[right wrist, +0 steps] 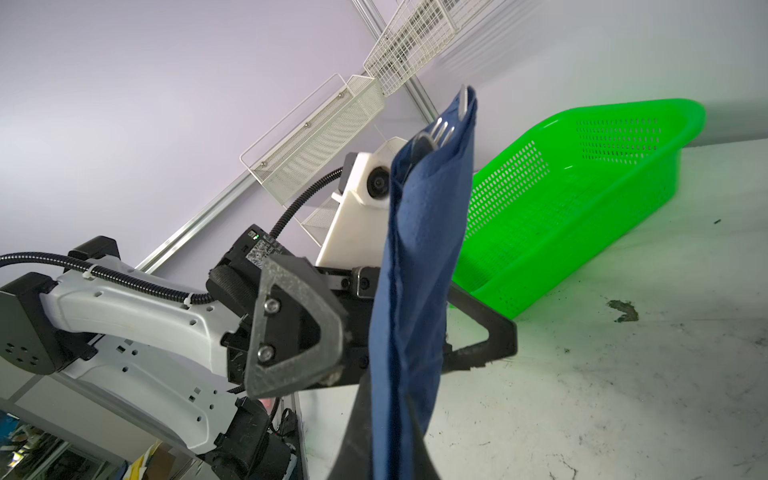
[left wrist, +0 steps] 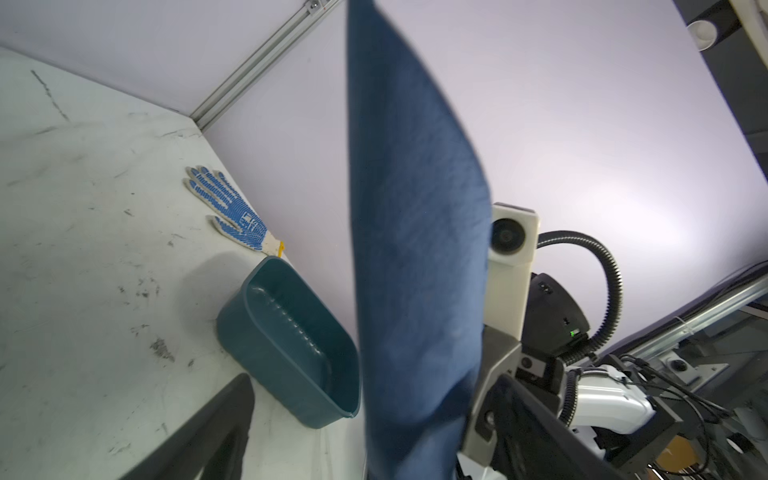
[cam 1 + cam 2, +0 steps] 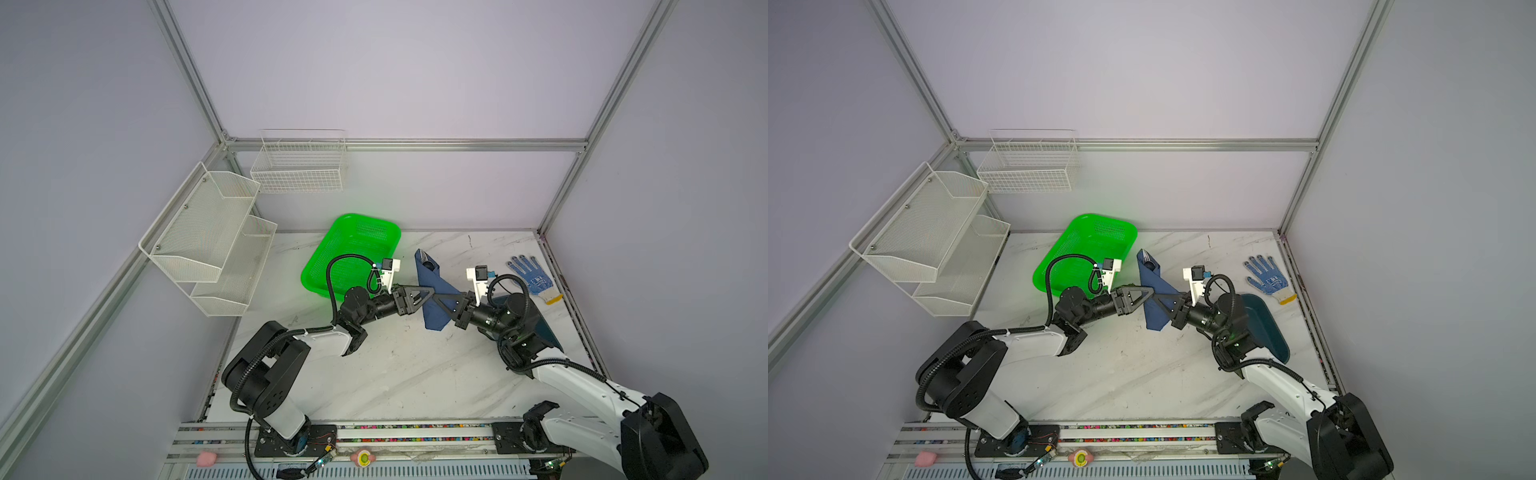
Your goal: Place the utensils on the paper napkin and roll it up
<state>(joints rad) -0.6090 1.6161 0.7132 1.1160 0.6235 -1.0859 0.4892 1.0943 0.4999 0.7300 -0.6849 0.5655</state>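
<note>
The paper napkin [image 3: 428, 276] [image 3: 1156, 282] is a navy roll held up off the marble table. Silver utensils [image 3: 424, 258] [image 1: 442, 126] poke out of its upper end, fork tines and a handle showing; the rest of them is wrapped inside. My right gripper [image 3: 439, 300] [image 1: 395, 440] is shut on the roll's lower part. Opposite it, my left gripper [image 3: 428, 295] [image 2: 374, 436] stands open, with one finger on each side of the roll [image 2: 415, 249] and daylight showing between them and the paper. Both grippers meet at the table's middle.
A green basket [image 3: 353, 249] sits tilted at the back, just left of the roll. A dark teal tray [image 3: 1266, 328] [image 2: 291, 340] lies under the right arm, and a blue-dotted glove [image 3: 532, 276] lies by the right wall. White wire racks [image 3: 208, 237] hang on the left wall.
</note>
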